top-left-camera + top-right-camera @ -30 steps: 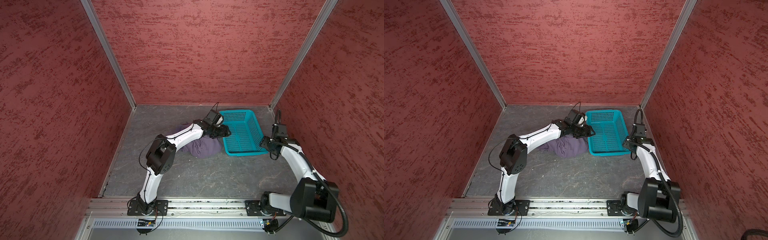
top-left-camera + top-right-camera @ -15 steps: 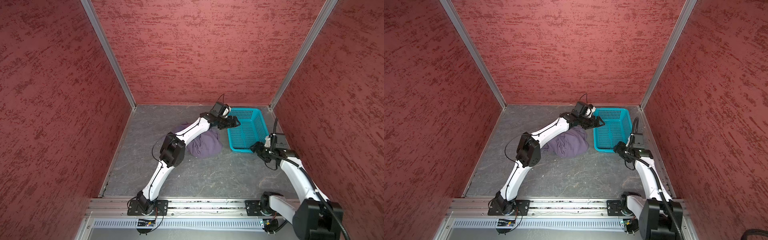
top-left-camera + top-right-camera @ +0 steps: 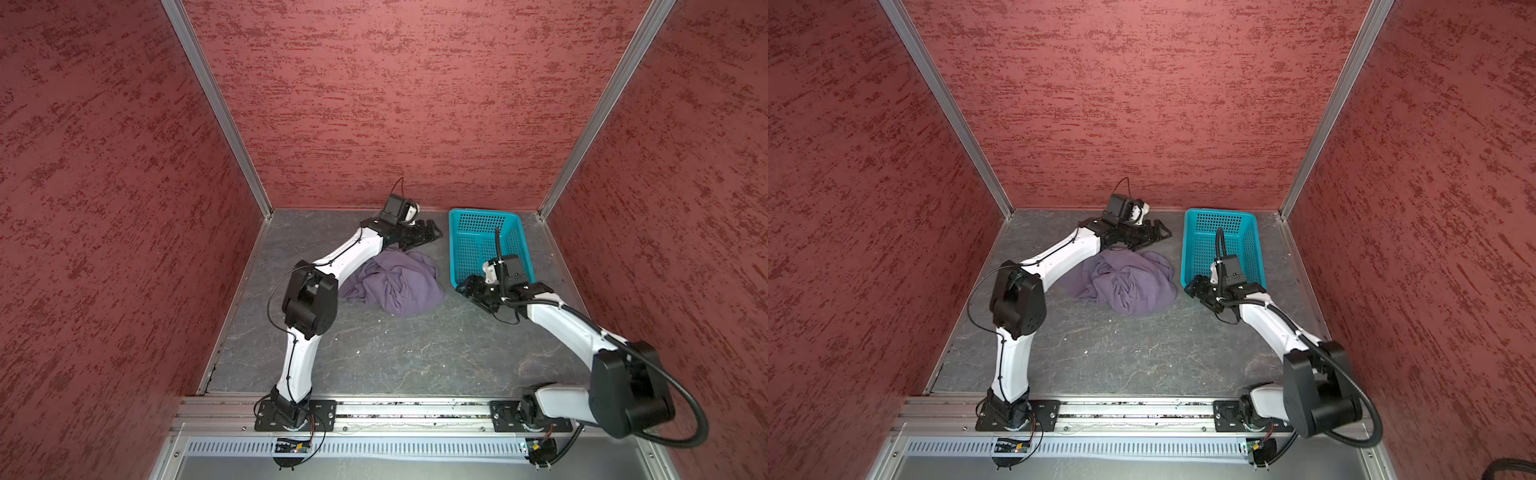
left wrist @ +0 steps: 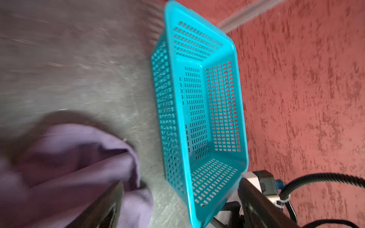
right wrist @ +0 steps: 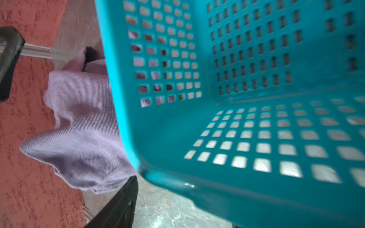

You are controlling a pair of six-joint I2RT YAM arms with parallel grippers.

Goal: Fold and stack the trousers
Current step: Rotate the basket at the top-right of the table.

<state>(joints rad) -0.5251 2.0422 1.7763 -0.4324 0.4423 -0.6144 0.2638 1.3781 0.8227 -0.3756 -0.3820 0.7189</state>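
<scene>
On the grey desk [image 3: 395, 357] we see the teal basket [image 3: 473, 245] standing upright. The trousers [image 3: 395, 286] lie in a crumpled heap just beside one long wall of the basket, not touching it. The left gripper [image 3: 432, 233] hovers near that same wall, toward the basket's far end, its fingers [image 4: 110, 205] spread wide with nothing between them. The right gripper [image 3: 467, 289] sits at the basket's near corner. Both fingers show, outside the wall, standing apart, so we can tell it grips nothing.
</scene>
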